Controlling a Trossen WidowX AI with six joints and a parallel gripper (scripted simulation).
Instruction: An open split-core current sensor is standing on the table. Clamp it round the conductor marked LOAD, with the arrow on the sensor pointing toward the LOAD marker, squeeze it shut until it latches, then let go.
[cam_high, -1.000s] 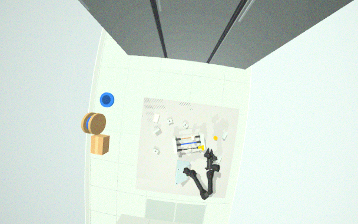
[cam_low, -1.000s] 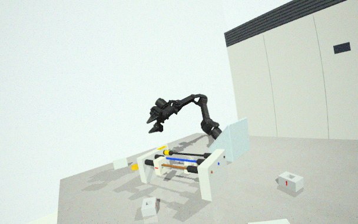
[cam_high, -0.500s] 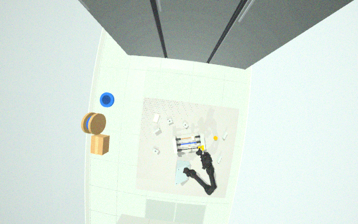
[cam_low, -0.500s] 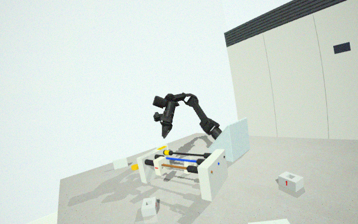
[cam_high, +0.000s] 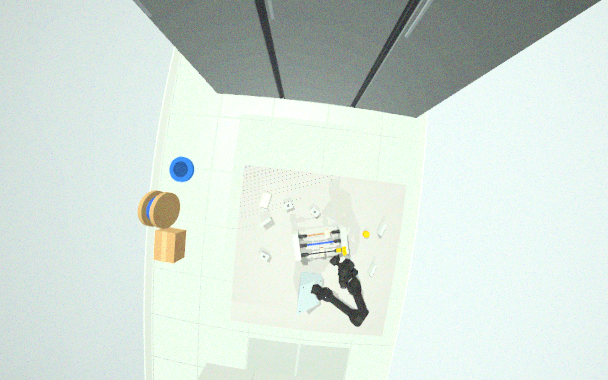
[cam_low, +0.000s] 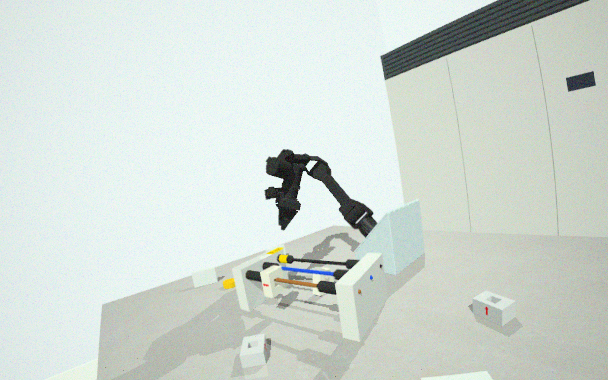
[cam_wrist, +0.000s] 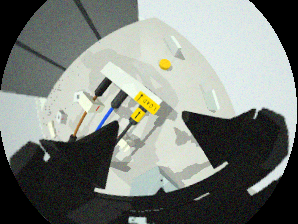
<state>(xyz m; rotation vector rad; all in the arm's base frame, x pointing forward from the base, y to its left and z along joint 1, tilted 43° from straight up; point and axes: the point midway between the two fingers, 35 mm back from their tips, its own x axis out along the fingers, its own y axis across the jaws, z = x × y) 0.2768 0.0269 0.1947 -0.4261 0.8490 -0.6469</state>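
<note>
My gripper (cam_high: 339, 259) (cam_low: 283, 226) (cam_wrist: 150, 119) is open and empty, pointing down above the rack's marked end. The black conductor (cam_low: 320, 262) (cam_wrist: 124, 131) runs beside the blue one and carries a yellow arrow tag (cam_wrist: 137, 115). The yellow LOAD marker (cam_low: 274, 250) (cam_wrist: 148, 103) lies on the rack's end wall beside it. A small pale block (cam_low: 322, 283) (cam_wrist: 124, 145) shows low within the rack; its shape is unclear. Several white blocks stand on the table, among them one with a red arrow (cam_low: 494, 307). I cannot tell which piece is the open sensor.
The rack's white end wall (cam_high: 297, 246) (cam_low: 350, 310) stands upright. A white block with a red mark (cam_low: 270, 282) (cam_wrist: 88, 102) sits round the brown conductor. A yellow disc (cam_high: 366, 234) (cam_wrist: 164, 64) and two pale pieces (cam_high: 382, 230) (cam_high: 372, 270) lie right. A pale blue box (cam_low: 402, 240) stands by the arm's base.
</note>
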